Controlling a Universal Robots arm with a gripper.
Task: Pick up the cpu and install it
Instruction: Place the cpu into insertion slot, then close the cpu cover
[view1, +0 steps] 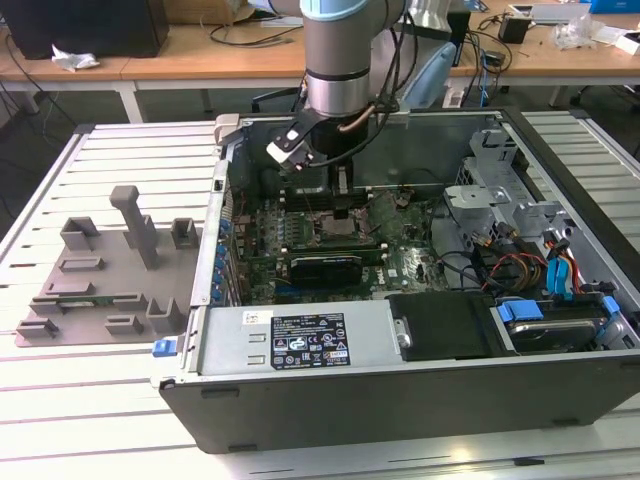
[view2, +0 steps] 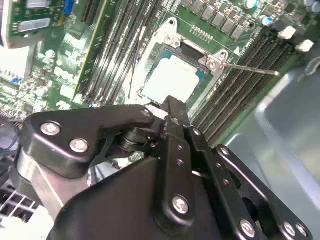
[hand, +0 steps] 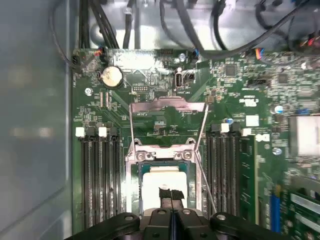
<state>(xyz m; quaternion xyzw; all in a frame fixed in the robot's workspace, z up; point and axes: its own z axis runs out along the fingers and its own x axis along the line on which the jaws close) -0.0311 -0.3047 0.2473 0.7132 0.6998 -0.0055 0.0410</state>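
First wrist view: the cpu (hand: 159, 186) lay flat in the motherboard socket (hand: 135, 156), silver top up. It was square, with no long axis, its edges parallel to the memory slots (hand: 97, 175). The gripper (hand: 171, 194) hung directly over it, fingers pressed together and gripping nothing.

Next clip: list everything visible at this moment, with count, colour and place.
table: one, white, slatted, under everything
computer case: one, dark grey, open, on the table
moulded tray: one, grey, on the table, to the exterior view's left of the case
motherboard: one, green, inside the case
power supply: one, silver, along the case's near wall
long card: one, black, on the motherboard
cpu: one, silver top, lying in the motherboard's socket
desk tops: count unclear, wooden, behind the table
arm: one, grey, reaching down into the case
pincer: one, black, shut, tips over the cpu
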